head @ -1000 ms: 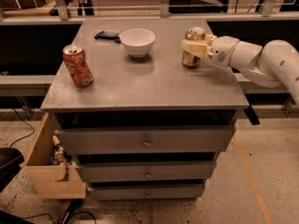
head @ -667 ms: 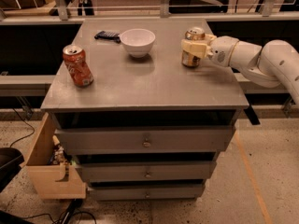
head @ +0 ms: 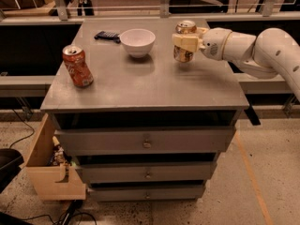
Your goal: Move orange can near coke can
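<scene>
The orange can (head: 183, 55) is golden-tan with a silver top and sits at the back right of the grey cabinet top (head: 150, 86). My gripper (head: 184, 41) reaches in from the right and is shut on the orange can around its middle, holding it upright just above the surface. The coke can (head: 78, 66), red-orange with white script, stands upright near the left edge, far from the orange can.
A white bowl (head: 138, 41) stands between the two cans, toward the back. A small dark flat object (head: 107, 35) lies behind it on the left. A wooden box (head: 49, 165) hangs low beside the cabinet's left side. Railings run behind the cabinet.
My gripper has moved the orange can a little to the left and slightly up, toward the bowl. The coke can and bowl have not moved.
</scene>
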Controlling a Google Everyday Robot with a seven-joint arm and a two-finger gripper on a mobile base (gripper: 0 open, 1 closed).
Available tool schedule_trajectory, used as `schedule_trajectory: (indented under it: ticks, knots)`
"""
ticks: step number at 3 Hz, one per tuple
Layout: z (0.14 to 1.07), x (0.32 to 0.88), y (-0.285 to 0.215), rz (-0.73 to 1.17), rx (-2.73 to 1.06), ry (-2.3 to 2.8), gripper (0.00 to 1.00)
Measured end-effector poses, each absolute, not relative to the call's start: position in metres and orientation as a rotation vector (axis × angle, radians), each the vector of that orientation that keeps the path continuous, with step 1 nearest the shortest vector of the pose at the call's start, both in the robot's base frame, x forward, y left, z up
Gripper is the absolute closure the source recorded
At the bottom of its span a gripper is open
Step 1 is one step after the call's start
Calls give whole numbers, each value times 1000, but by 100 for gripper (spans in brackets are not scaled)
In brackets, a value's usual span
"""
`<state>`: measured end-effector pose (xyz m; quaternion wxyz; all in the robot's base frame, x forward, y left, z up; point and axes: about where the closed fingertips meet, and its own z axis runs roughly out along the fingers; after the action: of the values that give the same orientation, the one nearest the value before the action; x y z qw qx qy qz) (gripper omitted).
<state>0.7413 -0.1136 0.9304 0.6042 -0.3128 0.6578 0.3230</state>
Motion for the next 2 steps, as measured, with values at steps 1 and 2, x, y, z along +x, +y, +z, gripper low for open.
schedule_trajectory:
  ticks: [1, 2]
  knots:
    - [929, 719, -80, 812, -766, 1531, 100]
    - [923, 691, -49, 871, -796, 1526, 100]
